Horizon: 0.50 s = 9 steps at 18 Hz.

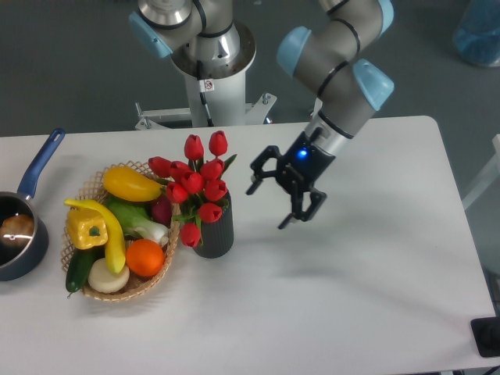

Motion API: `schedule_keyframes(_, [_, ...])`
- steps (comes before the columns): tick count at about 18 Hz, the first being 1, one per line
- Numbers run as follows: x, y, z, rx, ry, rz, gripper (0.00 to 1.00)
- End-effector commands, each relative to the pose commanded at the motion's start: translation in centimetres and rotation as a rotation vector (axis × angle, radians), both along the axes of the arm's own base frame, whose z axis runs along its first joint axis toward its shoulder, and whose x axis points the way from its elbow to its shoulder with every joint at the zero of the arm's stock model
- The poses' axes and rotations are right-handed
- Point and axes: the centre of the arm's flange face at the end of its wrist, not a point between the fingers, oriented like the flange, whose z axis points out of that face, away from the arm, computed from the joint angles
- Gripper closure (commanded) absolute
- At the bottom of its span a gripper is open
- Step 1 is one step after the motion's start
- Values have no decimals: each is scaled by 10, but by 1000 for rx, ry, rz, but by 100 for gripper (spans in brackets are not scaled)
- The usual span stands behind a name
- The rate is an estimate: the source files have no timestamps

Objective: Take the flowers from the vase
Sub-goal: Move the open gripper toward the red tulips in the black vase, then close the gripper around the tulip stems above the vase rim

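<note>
The flowers (197, 183), a bunch of red closed tulips with green leaves, stand in the vase (214, 230), a dark ribbed cylinder left of the table's middle. My gripper (269, 205) hangs open to the right of the blooms, a short gap away from them, with nothing between its fingers. Both fingers point down and left toward the vase.
A wicker basket (144, 286) of vegetables and fruit touches the vase's left side. A blue-handled saucepan (23, 221) sits at the table's left edge. The robot base (207, 58) stands behind the table.
</note>
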Motion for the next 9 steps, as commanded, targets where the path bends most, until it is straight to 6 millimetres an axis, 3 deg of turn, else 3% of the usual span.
schedule_keyframes(9, [17, 0, 27, -5, -48, -9, 0])
